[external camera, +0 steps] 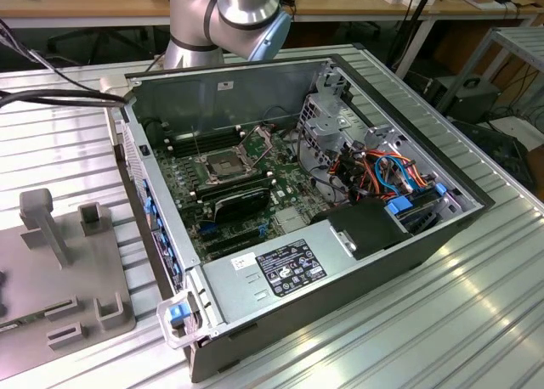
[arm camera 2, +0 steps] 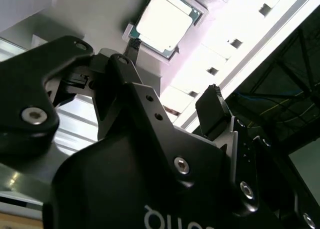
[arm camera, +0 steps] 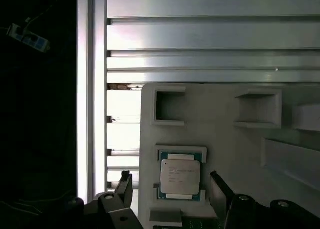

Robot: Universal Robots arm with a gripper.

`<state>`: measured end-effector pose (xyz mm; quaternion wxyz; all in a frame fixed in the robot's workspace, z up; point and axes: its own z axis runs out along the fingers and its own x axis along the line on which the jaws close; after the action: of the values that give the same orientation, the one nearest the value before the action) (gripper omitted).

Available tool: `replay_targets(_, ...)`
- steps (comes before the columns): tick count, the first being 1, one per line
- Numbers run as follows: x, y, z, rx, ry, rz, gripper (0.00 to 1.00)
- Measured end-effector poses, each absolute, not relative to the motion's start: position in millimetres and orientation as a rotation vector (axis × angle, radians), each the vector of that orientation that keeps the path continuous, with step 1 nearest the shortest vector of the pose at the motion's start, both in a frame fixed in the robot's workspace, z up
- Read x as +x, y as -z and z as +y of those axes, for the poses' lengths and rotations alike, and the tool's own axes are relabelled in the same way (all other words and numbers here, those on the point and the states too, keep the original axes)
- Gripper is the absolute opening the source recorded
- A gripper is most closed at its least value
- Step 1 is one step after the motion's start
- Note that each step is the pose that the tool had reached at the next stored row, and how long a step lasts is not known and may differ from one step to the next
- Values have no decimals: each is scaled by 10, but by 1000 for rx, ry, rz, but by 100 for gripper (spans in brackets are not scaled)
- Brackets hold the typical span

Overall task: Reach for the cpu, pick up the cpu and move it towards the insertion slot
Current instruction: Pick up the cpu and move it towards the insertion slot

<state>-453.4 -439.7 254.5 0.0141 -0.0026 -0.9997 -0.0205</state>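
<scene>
The cpu (arm camera: 180, 176) is seen lying flat in a shallow seat on the grey holder (arm camera: 225, 154), and the gripper (arm camera: 170, 179) is poised over it, fingers (arm camera: 125, 183) spread apart to either side, nothing gripped yet. A skewed closing is the risk to be watched: if the fingers are not squared to the cpu's thin edges, it could be tipped, jammed against the seat's rim or dropped back on the holder. Free room is offered by the bare holder face around the seat, though raised pockets (arm camera: 170, 106) are set farther along the holder and its edge is close by, with slatted table (arm camera: 200, 39) beyond.
</scene>
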Motion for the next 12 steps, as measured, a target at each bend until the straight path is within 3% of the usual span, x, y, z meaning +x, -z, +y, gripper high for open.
replay_targets(12,-4480,-2443,-4405,-8,60,-3119,72)
